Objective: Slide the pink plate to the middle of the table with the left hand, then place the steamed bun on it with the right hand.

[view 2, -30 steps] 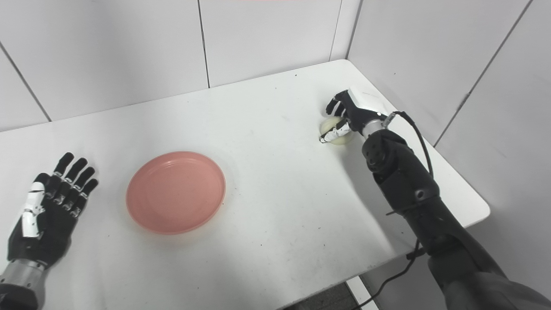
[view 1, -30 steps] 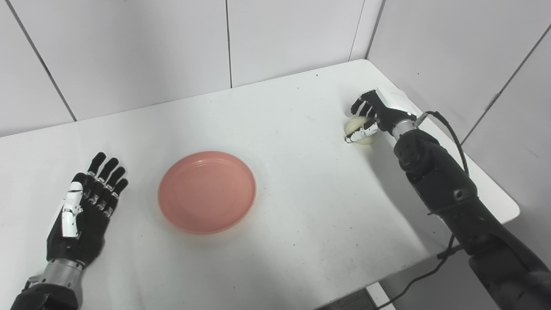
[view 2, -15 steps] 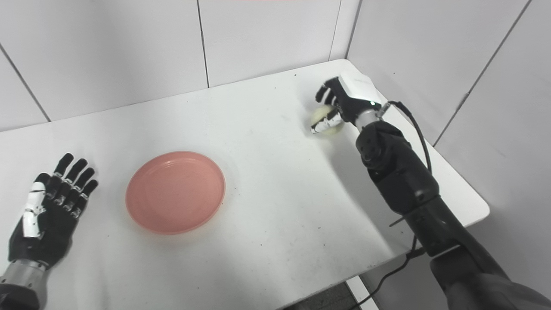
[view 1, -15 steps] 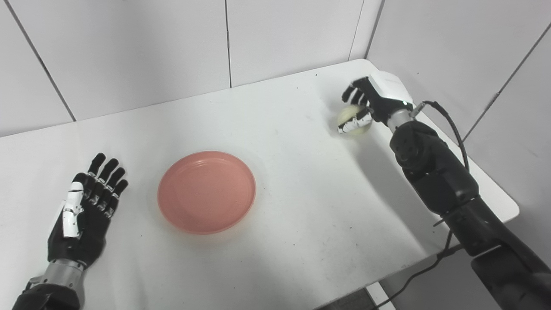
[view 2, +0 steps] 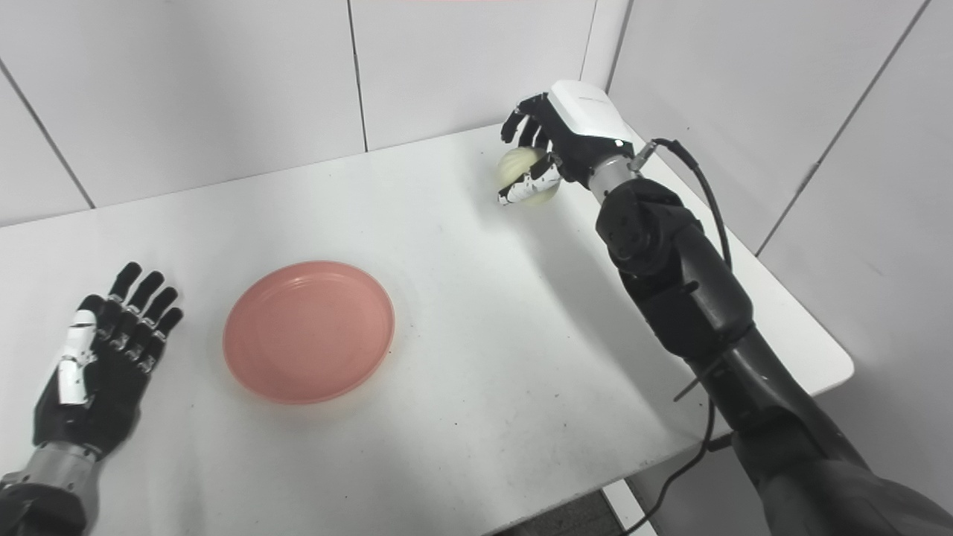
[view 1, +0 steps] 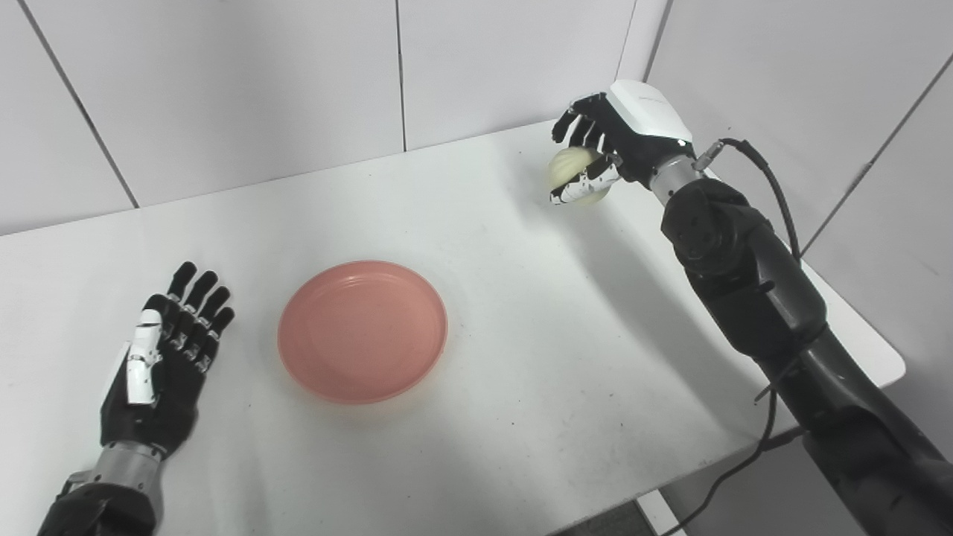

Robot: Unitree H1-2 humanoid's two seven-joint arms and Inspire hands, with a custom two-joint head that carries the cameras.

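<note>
Carrying the steamed bun [view 1: 575,173] above the desk [view 1: 521,357], the right hand [view 1: 607,149] clasps it; next, travel left toward the pink plate [view 1: 362,330]. Left hand [view 1: 164,357] lies spread flat.

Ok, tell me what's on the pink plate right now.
Nothing: the pink plate is bare, its whole inside visible. The steamed bun is in the right hand, off near the table's far right corner. What the plate covers underneath cannot be seen.
</note>
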